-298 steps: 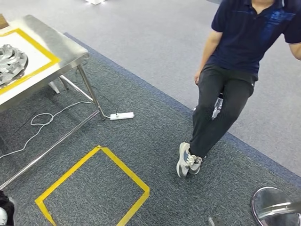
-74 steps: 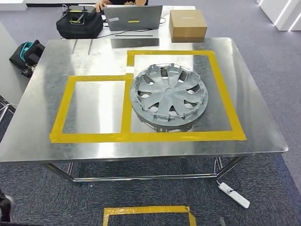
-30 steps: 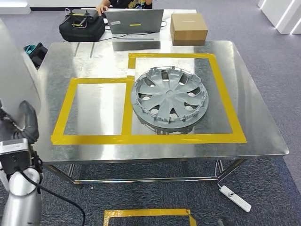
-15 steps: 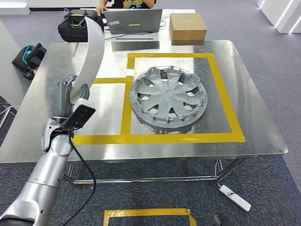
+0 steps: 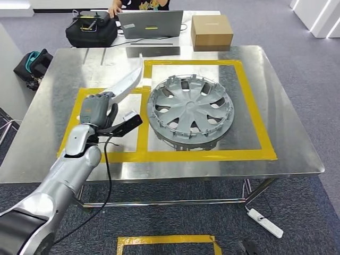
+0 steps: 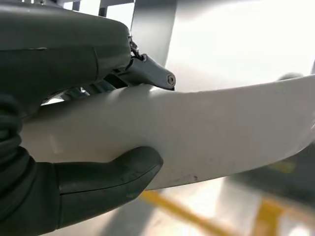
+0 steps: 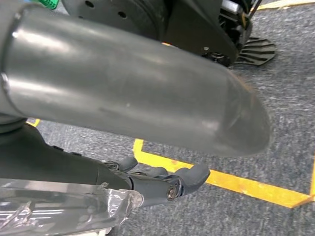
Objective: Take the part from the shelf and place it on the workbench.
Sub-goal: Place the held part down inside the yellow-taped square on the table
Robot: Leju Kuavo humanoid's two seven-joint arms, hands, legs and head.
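My left hand [image 5: 96,109] grips a long, curved white part [image 5: 126,84] over the metal workbench [image 5: 288,138]. It hovers above the left yellow-taped square [image 5: 76,125], and the part's free end points toward the far side of the table. In the left wrist view the thumb [image 6: 108,177] and fingers wrap around the white part [image 6: 223,132]. A grey wheel cover [image 5: 190,109] lies in the right taped square. My right hand [image 7: 159,184] hangs over the carpet, its fingers loosely extended and holding nothing.
At the workbench's far edge are a laptop [image 5: 150,24], a cardboard box [image 5: 211,29] and a black bag [image 5: 91,29], with a person's hand [image 5: 116,6] by the laptop. A power strip [image 5: 266,223] and yellow floor tape [image 5: 168,241] lie on the carpet.
The camera turned from the person to the workbench. My left arm then rose into view and swung the white part from upright down over the left taped square.
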